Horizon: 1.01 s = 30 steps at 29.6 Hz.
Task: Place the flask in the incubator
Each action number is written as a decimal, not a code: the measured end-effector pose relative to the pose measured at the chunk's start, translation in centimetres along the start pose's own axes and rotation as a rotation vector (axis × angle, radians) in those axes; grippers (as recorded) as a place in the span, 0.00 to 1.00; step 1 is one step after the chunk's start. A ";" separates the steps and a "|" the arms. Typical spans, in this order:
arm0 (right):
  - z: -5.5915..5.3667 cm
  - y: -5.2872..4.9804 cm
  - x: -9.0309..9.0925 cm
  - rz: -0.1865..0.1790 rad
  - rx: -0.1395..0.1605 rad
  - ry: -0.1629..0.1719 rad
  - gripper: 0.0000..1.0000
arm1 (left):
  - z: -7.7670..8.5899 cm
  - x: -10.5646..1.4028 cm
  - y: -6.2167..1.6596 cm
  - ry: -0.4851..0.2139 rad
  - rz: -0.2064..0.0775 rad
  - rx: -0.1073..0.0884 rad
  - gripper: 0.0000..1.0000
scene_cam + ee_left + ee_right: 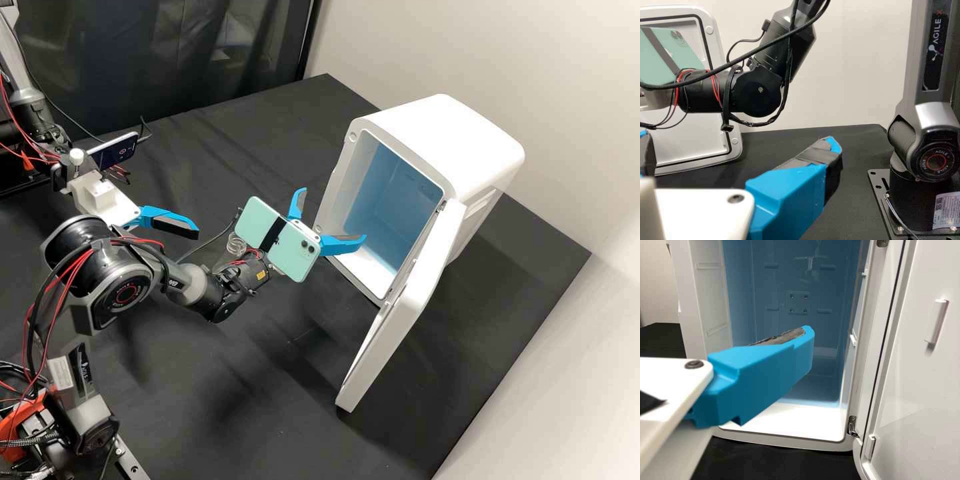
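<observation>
plainly, the incubator (460,143) stands on the black worktop (253,387) with its door (413,287) wide open and the pale blue chamber facing the arms; the right end effector (335,213) hovers just before the opening, its fingers (765,370) spread wide and holding nothing; the left end effector (190,230) hangs well back from the incubator, and how far it is open i cannot tell; the door seems to stand about square to the frame, though the slant makes that hard to judge.

with nothing in the right end effector, i take the step in hand to be fetching the flask; to do it well, draw the right arm straight back along its own line, so that the lower finger and the mint-green phone (277,237) strapped at the wrist clear the frame and the door; leave the door untouched; carry the flask upright, enter through the middle of the opening, and set it deep on the chamber floor so the door can shut.
</observation>
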 end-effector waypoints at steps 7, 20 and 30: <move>0.0 0.0 0.0 0.000 0.000 0.000 1.00 | 0.0 0.0 0.00 0.000 0.000 0.000 1.00; 0.7 0.9 -1.0 0.031 -0.006 -0.019 1.00 | 0.0 0.0 0.00 0.000 0.000 0.000 1.00; 1.4 2.2 -3.7 0.094 -0.024 -0.002 1.00 | 0.0 0.0 0.00 0.000 0.000 0.000 1.00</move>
